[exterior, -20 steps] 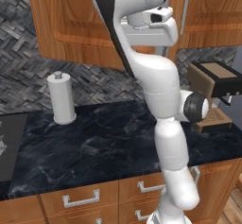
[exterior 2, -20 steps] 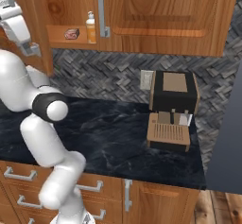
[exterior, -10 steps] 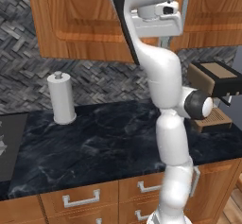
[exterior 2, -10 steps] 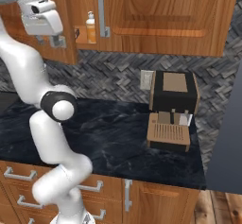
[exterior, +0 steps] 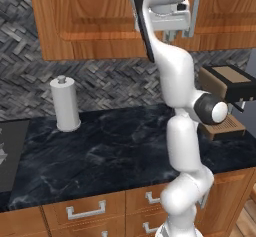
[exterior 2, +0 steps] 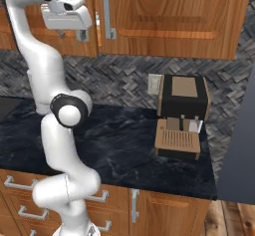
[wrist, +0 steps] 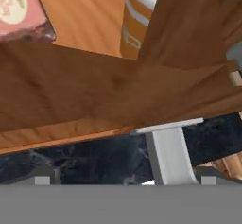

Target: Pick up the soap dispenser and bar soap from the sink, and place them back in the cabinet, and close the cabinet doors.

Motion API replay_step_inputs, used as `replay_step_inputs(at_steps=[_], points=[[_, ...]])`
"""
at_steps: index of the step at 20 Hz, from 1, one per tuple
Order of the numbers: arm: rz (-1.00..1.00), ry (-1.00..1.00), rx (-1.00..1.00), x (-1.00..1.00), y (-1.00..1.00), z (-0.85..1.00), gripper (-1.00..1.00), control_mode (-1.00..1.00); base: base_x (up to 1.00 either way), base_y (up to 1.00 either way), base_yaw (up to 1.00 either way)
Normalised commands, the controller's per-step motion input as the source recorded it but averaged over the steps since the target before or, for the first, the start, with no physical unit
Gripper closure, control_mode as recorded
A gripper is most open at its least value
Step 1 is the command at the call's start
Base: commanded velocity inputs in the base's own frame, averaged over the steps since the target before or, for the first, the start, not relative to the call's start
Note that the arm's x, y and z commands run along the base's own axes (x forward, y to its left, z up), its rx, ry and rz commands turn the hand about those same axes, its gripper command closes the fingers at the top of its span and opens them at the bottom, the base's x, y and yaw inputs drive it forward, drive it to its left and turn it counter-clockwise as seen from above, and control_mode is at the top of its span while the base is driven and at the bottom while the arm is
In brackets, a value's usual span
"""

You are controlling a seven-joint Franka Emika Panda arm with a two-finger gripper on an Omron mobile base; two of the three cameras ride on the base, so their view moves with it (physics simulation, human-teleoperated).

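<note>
In the hand view the reddish-brown bar soap point(wrist: 19, 10) and the orange soap dispenser point(wrist: 134, 24) stand on the cabinet's wooden shelf point(wrist: 85, 15). A brown cabinet door point(wrist: 94, 90) crosses in front of them and covers part of the bottle. Its silver bar handle point(wrist: 168, 152) lies between my fingertips. My gripper point(wrist: 125, 180) is open and sits high at the cabinet front point(exterior: 175, 32) point(exterior 2: 71, 33), against the door's edge. The right cabinet door point(exterior 2: 169, 11) is closed. The sink is out of view.
A white paper-towel roll point(exterior: 65, 103) stands on the dark marble counter point(exterior: 115, 151). A brown and black coffee machine point(exterior 2: 182, 115) sits at the counter's right end. The black stovetop point(exterior: 10, 151) is at the far left. Drawers with silver handles point(exterior: 85, 212) run below.
The hand has swung right along the cabinet front and the left door has swung with it. The opening that showed the soap and bottle in the right base view is now mostly covered.
</note>
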Motion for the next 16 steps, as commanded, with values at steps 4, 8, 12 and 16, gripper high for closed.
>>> replay_step_inputs(at_steps=[4, 8, 12, 16], points=[[0.25, -0.72, 0.07, 0.23, -0.49, -0.21, -1.00, -1.00, 0.00, 0.00, 0.00], [0.25, -0.69, 0.09, 0.19, -0.53, -0.20, -1.00, -1.00, 0.00, 0.00, 0.00], [0.25, -0.66, 0.11, 0.16, -0.58, -0.17, -1.00, -1.00, 0.00, 0.00, 0.00], [0.23, -0.55, 0.11, 0.09, -0.54, -0.14, -1.00, -1.00, 0.00, 0.00, 0.00]])
